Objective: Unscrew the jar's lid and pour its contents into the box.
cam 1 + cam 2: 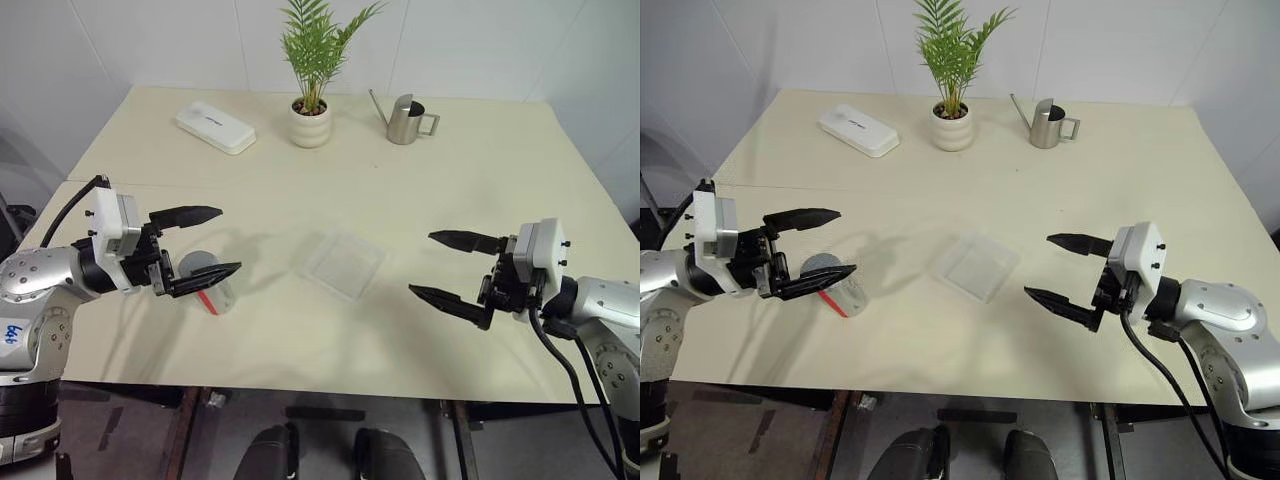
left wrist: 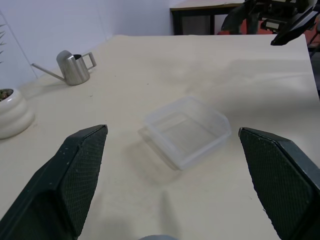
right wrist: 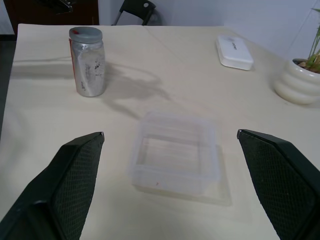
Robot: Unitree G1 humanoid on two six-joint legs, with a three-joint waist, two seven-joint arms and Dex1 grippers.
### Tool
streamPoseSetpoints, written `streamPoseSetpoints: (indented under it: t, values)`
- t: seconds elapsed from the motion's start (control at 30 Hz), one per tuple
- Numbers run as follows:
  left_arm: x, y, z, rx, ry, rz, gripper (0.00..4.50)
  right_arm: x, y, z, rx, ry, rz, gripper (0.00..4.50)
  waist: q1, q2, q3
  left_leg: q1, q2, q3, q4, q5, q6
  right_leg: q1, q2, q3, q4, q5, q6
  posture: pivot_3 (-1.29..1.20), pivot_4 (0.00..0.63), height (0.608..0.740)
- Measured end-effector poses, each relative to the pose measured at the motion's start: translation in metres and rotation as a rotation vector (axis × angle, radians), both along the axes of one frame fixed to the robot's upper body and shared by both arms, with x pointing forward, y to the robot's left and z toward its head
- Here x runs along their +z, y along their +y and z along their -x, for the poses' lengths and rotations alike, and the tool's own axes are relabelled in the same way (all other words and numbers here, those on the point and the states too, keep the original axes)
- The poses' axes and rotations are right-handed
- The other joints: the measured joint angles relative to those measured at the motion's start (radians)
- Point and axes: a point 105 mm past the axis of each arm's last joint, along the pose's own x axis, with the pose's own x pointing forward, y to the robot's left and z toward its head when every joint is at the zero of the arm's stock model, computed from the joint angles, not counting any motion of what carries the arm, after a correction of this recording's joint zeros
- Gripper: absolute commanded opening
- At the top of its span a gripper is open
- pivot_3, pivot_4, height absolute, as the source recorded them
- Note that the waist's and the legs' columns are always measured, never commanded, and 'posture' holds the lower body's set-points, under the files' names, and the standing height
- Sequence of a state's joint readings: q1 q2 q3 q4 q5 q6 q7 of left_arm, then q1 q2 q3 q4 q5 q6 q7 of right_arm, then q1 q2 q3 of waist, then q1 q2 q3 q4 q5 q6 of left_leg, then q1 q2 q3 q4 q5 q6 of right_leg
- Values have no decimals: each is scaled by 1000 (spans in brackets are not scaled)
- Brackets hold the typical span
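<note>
Right wrist view: jar [image 3: 88, 65] (label unreadable)

On the cream table [image 1: 480, 190], a white plant pot [image 1: 310, 122] with a green palm sits at twelve o'clock. A steel spouted can [image 1: 405, 120] stands near one o'clock, and a white oblong case [image 1: 215, 127] lies at eleven o'clock.

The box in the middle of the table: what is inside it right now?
The box looks empty; its clear bottom shows only the table beneath. The jar stands apart with the lid on, and its contents cannot be made out.
</note>
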State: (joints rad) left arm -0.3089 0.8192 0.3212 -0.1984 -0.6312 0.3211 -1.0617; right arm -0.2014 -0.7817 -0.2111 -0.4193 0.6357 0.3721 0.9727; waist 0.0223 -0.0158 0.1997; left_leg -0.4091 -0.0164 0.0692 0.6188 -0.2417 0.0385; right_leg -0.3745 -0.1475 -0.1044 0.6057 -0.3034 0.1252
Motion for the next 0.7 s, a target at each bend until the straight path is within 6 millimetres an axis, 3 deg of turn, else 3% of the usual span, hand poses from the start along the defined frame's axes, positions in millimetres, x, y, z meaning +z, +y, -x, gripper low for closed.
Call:
streamPoseSetpoints:
  t: [0.33,0.53,0.7]
  values:
    - [3,18,11,136,-39,22,4486,-5,13,-14,74,37,-12,4500,-4,0,0,0,1,0,3,-3,-4,0,0,1,-1,0,0,0,150,740]
    - [-7,59,49,445,-43,129,4486,14,41,-27,179,-36,-71,4500,-33,0,0,0,3,0,3,-3,-1,0,1,0,0,0,-1,0,150,740]
    - [-27,68,82,622,-11,180,4486,35,60,-31,271,-101,-95,4500,-21,0,0,-1,4,-1,9,-9,-3,1,0,1,-3,0,-1,0,150,740]
